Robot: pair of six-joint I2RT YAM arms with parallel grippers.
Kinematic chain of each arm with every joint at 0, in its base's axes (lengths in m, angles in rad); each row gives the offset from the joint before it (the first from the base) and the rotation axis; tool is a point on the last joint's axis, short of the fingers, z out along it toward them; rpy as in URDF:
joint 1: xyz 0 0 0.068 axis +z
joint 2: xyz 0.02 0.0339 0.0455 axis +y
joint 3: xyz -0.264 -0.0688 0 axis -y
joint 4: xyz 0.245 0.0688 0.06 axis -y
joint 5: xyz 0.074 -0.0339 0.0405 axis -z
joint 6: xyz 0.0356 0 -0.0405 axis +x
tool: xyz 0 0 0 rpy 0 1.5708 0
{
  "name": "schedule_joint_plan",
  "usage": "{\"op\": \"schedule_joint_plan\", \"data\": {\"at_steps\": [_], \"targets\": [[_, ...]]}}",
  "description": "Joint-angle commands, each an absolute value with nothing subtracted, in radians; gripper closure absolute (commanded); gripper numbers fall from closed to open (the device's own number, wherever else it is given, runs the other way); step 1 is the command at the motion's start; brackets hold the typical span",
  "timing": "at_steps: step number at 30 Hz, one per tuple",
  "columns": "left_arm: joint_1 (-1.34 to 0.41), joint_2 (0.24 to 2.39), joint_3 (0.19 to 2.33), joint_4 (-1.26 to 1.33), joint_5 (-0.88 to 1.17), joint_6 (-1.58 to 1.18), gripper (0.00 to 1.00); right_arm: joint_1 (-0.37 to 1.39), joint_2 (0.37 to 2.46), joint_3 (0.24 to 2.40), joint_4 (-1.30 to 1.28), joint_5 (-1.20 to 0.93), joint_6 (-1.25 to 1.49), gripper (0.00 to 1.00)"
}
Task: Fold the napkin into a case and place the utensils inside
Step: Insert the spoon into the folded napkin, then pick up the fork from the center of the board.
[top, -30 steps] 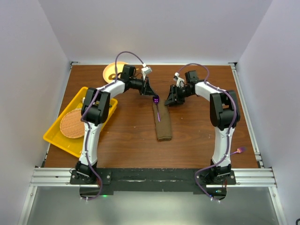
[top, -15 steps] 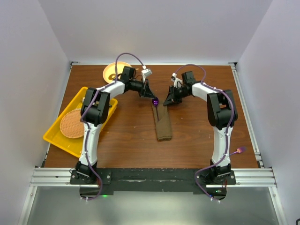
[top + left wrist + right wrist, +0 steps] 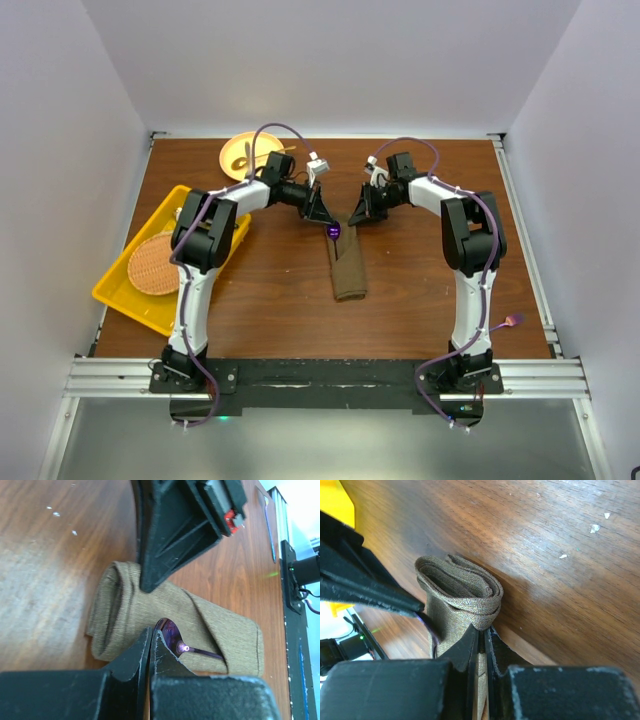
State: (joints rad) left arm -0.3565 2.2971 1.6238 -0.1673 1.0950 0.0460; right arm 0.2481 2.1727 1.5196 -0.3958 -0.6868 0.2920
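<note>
The olive-brown napkin is folded into a narrow case (image 3: 348,268) lying lengthwise at mid-table. A glossy purple spoon (image 3: 171,632) rests with its bowl at the case's far end and its thin handle slid under a diagonal flap. My left gripper (image 3: 150,632) is shut, its tips pinching the bowl's edge. My right gripper (image 3: 486,630) is shut on the right edge of the case's rolled far end (image 3: 465,592). In the top view the left gripper (image 3: 325,217) and right gripper (image 3: 356,218) flank the spoon (image 3: 334,232).
A yellow tray (image 3: 120,292) holding a round woven mat (image 3: 155,265) sits at the left edge. A yellow plate (image 3: 236,157) stands at the back left behind the left arm. A small purple fork (image 3: 514,321) lies at the right.
The left gripper has moved toward me with the spoon, sliding its handle deeper into the case. The right gripper's jaws have closed onto the case's far end.
</note>
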Motion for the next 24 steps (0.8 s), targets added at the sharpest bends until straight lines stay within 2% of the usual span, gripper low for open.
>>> {"op": "schedule_joint_plan", "data": {"at_steps": [1,3,6,7,10,13,17,19,20,21,22,24], "targets": [[-0.364,2.218,1.598,-0.126,1.103,0.052,1.0,0.252,2.177,1.519,-0.364,-0.658,0.302,0.98],[-0.364,2.215,1.592,-0.124,1.098,0.054,0.99,0.252,2.174,1.519,-0.362,-0.658,0.304,0.96],[-0.364,2.215,1.592,-0.123,1.092,0.048,0.92,0.252,2.169,1.52,-0.362,-0.669,0.305,0.84],[-0.364,2.214,1.597,-0.121,1.091,0.046,0.84,0.25,2.164,1.526,-0.362,-0.679,0.305,0.77],[-0.364,2.207,1.612,-0.123,1.086,0.044,0.72,0.249,2.138,1.554,-0.385,-0.701,0.287,0.62],[-0.364,2.201,1.647,-0.126,1.083,0.043,0.64,0.239,2.106,1.589,-0.432,-0.721,0.244,0.52],[-0.35,2.194,1.712,-0.138,1.071,0.037,0.57,0.209,2.056,1.643,-0.532,-0.736,0.158,0.46],[-0.335,2.183,1.745,-0.123,1.072,0.008,0.52,0.181,2.028,1.698,-0.651,-0.736,0.046,0.45],[-0.328,2.177,1.756,-0.118,1.071,0.008,0.49,0.173,2.016,1.715,-0.701,-0.738,-0.074,0.41],[-0.321,2.175,1.781,-0.12,1.075,0.008,0.41,0.151,2.002,1.733,-0.756,-0.733,-0.139,0.38],[-0.315,2.165,1.792,-0.121,1.08,0.008,0.38,0.138,1.991,1.765,-0.881,-0.735,-0.209,0.37],[-0.298,2.155,1.831,-0.165,1.095,0.038,0.31,0.108,1.951,1.802,-1.044,-0.7,-0.49,0.35]]}}
